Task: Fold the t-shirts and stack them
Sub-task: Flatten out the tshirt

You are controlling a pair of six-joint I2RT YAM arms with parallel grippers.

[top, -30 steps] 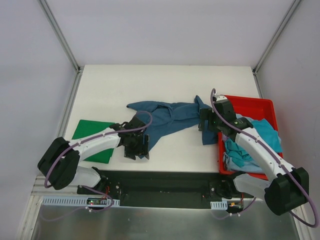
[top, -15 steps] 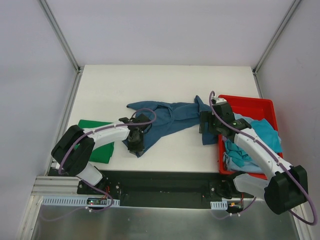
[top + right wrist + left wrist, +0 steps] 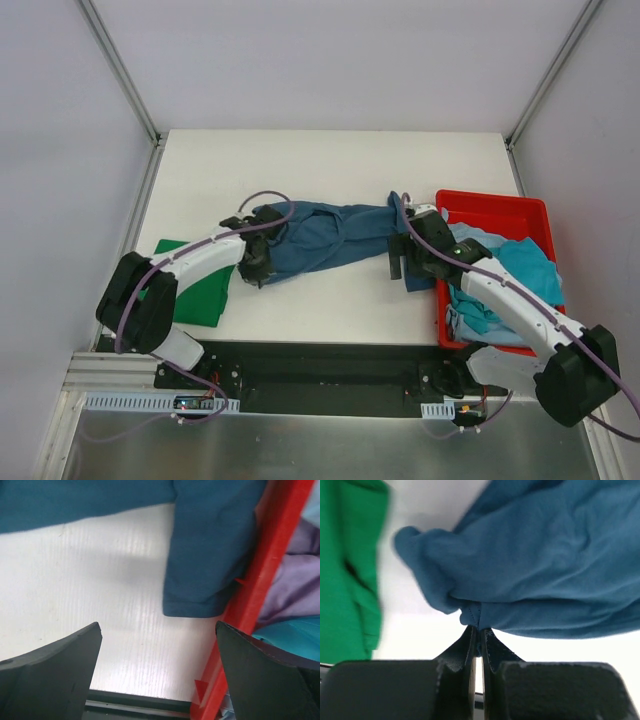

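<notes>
A dark teal-blue t-shirt [image 3: 330, 235] lies crumpled across the middle of the table. My left gripper [image 3: 258, 262] is shut on its near-left edge, and the left wrist view shows the gripper [image 3: 479, 629] pinching a fold of the blue cloth [image 3: 545, 565]. A folded bright green t-shirt [image 3: 195, 290] lies flat to the left. My right gripper [image 3: 400, 268] stands open over bare table [image 3: 100, 580], its jaws wide and empty, just short of the blue shirt's right sleeve [image 3: 210, 555]. More t-shirts [image 3: 520, 265], teal and light blue, are heaped in the bin.
A red plastic bin [image 3: 500, 205] stands at the right of the table, and its wall [image 3: 265, 580] runs close beside my right fingers. Lavender cloth [image 3: 295, 580] shows inside it. The green shirt [image 3: 345, 580] lies left of my left gripper.
My left gripper has shut on the blue shirt's edge and moved away from me and to the left, drawing the cloth with it. The right gripper has shifted slightly toward me and stayed open.
</notes>
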